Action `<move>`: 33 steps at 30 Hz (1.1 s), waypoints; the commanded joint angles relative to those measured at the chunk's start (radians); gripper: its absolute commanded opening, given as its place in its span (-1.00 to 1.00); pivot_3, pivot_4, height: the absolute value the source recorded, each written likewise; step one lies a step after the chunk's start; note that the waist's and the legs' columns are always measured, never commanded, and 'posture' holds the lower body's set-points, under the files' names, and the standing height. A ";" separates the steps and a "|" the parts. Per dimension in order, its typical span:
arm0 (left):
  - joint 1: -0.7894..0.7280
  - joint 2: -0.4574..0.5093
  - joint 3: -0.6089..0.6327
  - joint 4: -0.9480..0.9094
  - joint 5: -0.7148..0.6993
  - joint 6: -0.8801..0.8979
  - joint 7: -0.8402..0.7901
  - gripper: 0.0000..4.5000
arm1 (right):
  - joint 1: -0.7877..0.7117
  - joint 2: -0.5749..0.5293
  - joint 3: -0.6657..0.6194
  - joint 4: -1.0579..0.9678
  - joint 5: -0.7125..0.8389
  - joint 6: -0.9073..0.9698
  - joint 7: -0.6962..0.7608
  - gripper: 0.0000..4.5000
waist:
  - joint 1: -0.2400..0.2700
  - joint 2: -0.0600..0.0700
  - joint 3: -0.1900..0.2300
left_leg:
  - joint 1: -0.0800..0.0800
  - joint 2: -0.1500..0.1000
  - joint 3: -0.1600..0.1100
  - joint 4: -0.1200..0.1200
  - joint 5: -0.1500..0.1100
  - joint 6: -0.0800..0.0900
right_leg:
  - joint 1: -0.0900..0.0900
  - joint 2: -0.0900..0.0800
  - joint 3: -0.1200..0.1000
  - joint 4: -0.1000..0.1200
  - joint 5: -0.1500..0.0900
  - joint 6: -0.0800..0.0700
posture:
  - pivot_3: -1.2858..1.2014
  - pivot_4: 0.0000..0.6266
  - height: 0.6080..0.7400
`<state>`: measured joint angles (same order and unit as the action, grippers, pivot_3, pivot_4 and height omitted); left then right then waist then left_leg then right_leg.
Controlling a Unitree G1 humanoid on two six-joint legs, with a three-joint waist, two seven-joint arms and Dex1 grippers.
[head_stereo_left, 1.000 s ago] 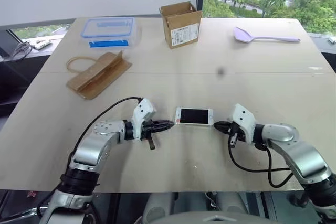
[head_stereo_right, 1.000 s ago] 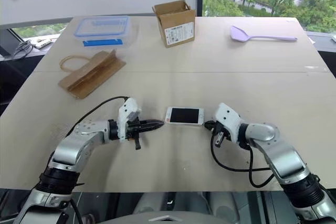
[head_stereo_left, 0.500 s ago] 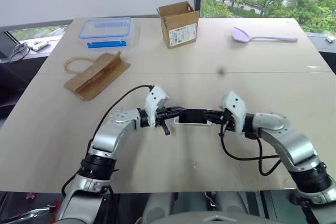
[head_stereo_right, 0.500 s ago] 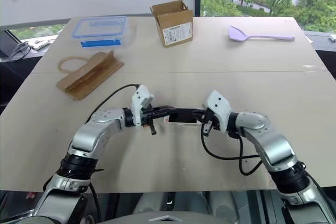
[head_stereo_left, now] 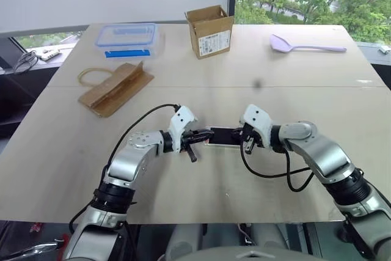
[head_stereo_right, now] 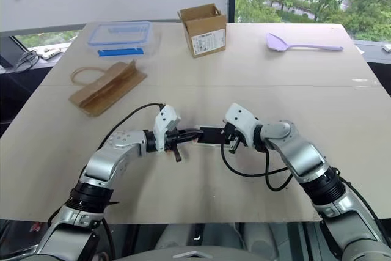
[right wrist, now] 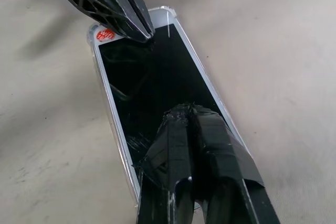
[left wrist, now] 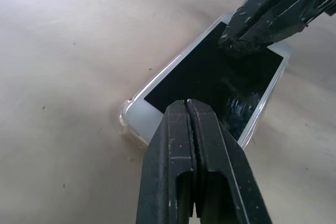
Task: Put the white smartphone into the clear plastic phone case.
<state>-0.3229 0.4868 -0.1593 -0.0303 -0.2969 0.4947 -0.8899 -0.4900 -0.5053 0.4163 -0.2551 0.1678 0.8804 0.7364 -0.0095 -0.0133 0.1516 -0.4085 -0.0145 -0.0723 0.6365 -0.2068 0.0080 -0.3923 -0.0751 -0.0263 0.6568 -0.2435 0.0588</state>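
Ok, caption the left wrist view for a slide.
Both shut grippers, left and right, press their tips on the phone lying in its clear case on the table.

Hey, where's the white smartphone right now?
The white smartphone lies flat near the table's front middle, between the left gripper and right gripper, both tips over its screen.

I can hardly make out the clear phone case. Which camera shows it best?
The left wrist view: the clear plastic phone case shows as a glossy rim around the white smartphone. The right wrist view shows its long edges. In the eye views it can hardly be told from the phone.
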 commanded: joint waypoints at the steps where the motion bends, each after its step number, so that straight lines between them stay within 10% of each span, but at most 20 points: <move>1: 0.011 0.002 -0.001 -0.032 0.007 -0.006 0.009 -0.99 | 0.065 -0.021 0.131 0.163 -0.031 0.137 0.018 -1.00 | 0.000 -0.001 -0.002 | 0.001 0.000 0.000 0.000 0.000 0.000 | 0.001 0.000 0.000 0.000 0.000 0.000 | 0.03 -0.52 1.00; 25: 0.003 -0.059 -0.033 -0.023 0.024 -0.006 0.057 -0.99 | 0.136 0.040 0.182 0.478 -0.099 0.093 0.009 -1.00 | -0.007 0.001 -0.053 | 0.030 0.001 -0.005 -0.018 -0.004 -0.006 | 0.030 -0.013 0.001 -0.017 -0.005 -0.004 | 0.03 -0.52 1.00; 33: 0.029 -0.099 0.036 -0.031 -0.019 -0.057 0.087 -0.99 | 0.283 0.098 -0.096 0.337 -0.051 -0.401 -0.066 -1.00 | -0.006 0.007 -0.043 | 0.027 0.001 -0.007 -0.021 -0.004 -0.006 | 0.029 -0.014 -0.001 -0.022 -0.006 -0.004 | 0.03 -0.52 1.00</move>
<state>-0.2906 0.3924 -0.1611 -0.0300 -0.2920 0.4674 -0.8101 -0.2918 -0.3842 0.3076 -0.0395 0.1620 0.5105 0.7012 -0.0155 -0.0062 0.1087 -0.3833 -0.0138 -0.0794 0.6150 -0.2110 0.0019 -0.3645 -0.0887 -0.0273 0.6330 -0.2493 0.0547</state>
